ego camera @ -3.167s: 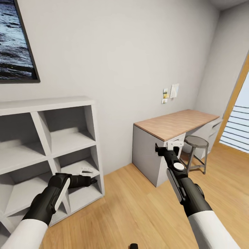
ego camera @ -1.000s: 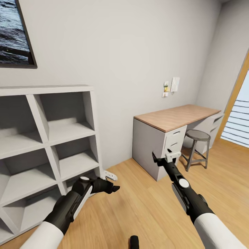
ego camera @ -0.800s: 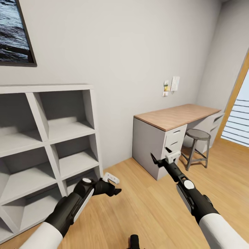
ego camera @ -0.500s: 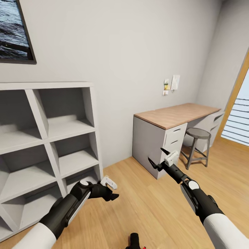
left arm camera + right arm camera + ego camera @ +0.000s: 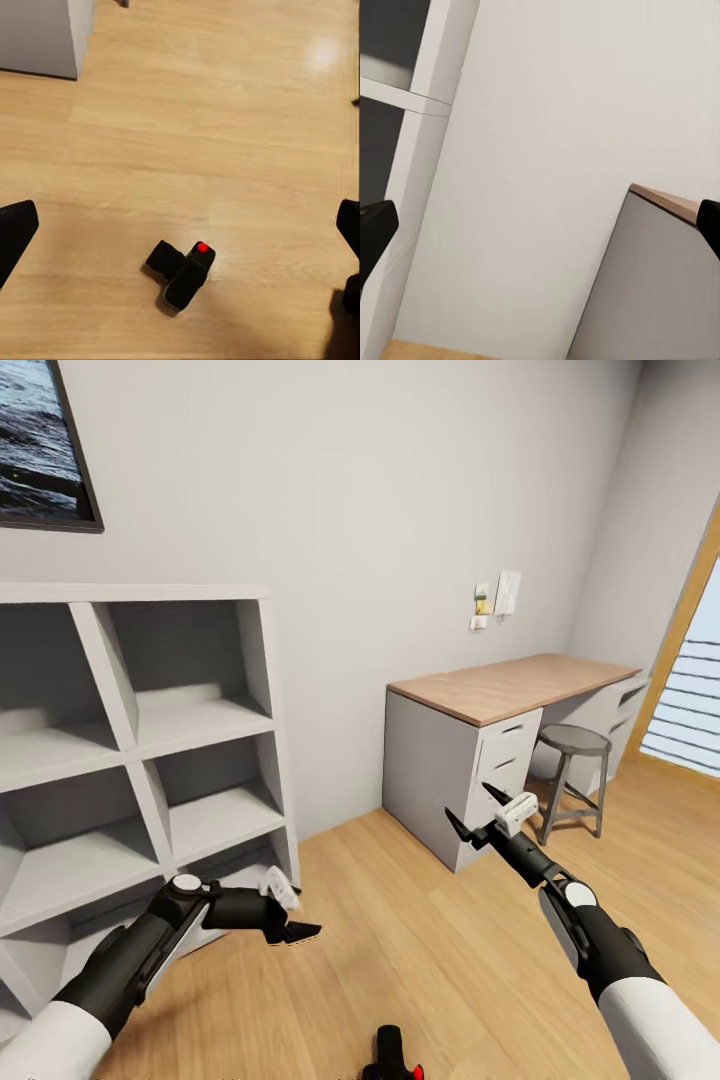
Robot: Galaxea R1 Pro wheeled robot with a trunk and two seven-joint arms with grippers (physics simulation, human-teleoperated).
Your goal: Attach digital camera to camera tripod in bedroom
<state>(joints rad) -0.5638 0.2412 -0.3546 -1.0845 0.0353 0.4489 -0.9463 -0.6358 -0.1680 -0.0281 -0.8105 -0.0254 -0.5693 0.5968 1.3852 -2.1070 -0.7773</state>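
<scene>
Light wood flooring [image 5: 430, 940] runs across the room, with a grey cube shelf unit [image 5: 130, 730] against the white wall on the left and a grey desk [image 5: 480, 740] with a wood top further right; a round-seated dark stool [image 5: 572, 760] stands at the desk, and a dark-framed picture [image 5: 40, 440] hangs above the shelves. Nothing lies on the floor between the arms and the digital camera [image 5: 181, 273], which rests on the bare boards, seen at the very bottom edge of the head view [image 5: 392, 1057]. It is small, black and boxy, lying tilted, with a short lens barrel sticking out to one side and a round red button on top. The left gripper [image 5: 283, 912] hangs low beside the shelf unit, its fingers spread wide apart and holding nothing. The right gripper [image 5: 480, 810] is raised in front of the desk, fingers likewise parted and empty.
</scene>
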